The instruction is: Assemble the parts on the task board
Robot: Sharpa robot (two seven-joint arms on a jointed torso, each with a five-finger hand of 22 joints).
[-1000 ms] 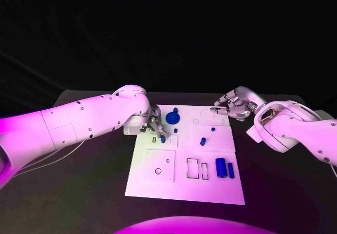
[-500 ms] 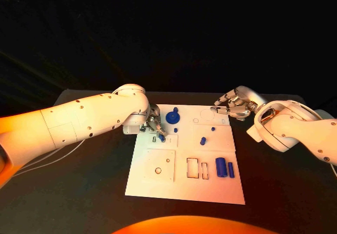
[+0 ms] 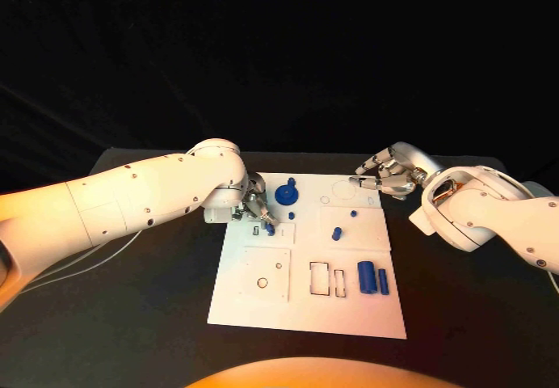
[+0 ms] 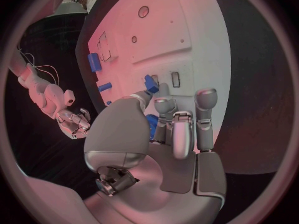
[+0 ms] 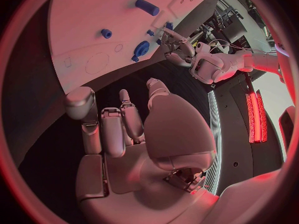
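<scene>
White task board [image 3: 308,311] lies mid-bench on the black bench [image 3: 140,323], between the two arms. Left robot hand [image 3: 253,208] is over the board's far-left part, fingers curled down; a small blue peg [image 3: 269,229] sits at its fingertips. In the left wrist view the peg [image 4: 151,83] stands just past the thumb tip, against the board — looks pinched between thumb and finger, but contact isn't fully clear. Blue gear-shaped part [image 3: 285,194] is just beside the left robot hand, toward the board's far edge. Small blue stud [image 3: 292,216] sits right next to the fingertips. Two more small blue pieces [image 3: 337,234] lie further out toward the right arm. Blue cylinder [image 3: 367,277] and a slimmer blue bar [image 3: 382,281] lie side by side, well apart from both hands, on the board's near-right part. Right robot hand [image 3: 384,178] hangs beside the board's far-right corner, off the plate, fingers curled in, grasping nothing per the right wrist view.
</scene>
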